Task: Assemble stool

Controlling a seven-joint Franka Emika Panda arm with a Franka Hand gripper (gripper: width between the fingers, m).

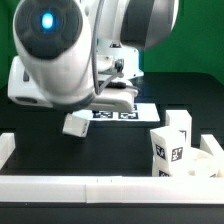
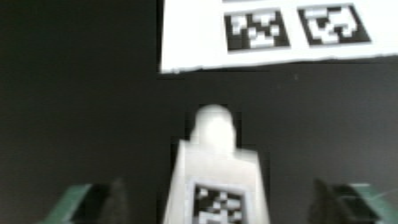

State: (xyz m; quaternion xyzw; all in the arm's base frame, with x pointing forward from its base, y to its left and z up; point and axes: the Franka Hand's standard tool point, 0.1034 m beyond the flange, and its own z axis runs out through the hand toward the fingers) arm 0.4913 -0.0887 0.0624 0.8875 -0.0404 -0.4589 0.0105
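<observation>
Nearest to the camera, a long white border rail (image 1: 100, 188) runs along the front edge of the black counter (image 1: 40, 150). A second rail piece (image 1: 5, 150) stands at the exterior view's left, so the work area is closed on these two sides. The counter surface is dark and matte, with no pattern.

Above the left part, the big white arm (image 1: 60, 50) fills much of the picture. It has a round blue light on its body. Its hand (image 2: 217, 200) hangs low over the counter.

Just under the hand, one loose leg (image 1: 77, 124) of the stool is held above the counter, a little tilted. In the wrist view the same leg (image 2: 217, 160) lies between the two fingers (image 2: 89, 205). It shows a square tag and a rounded peg at its far end. A dark gap shows on each side of the leg, but the hand grips it.

Near the leg, toward the exterior view's right, the marker board (image 1: 125, 112) lies flat with its printed tags.

Further right, well apart from the loose leg, sits the rest of the stool (image 1: 180, 150). It is white, with blocky tagged pieces standing upright on a rounded part. How firmly they are joined, I cannot tell.

Behind all this hangs a green backdrop (image 1: 190, 40).
</observation>
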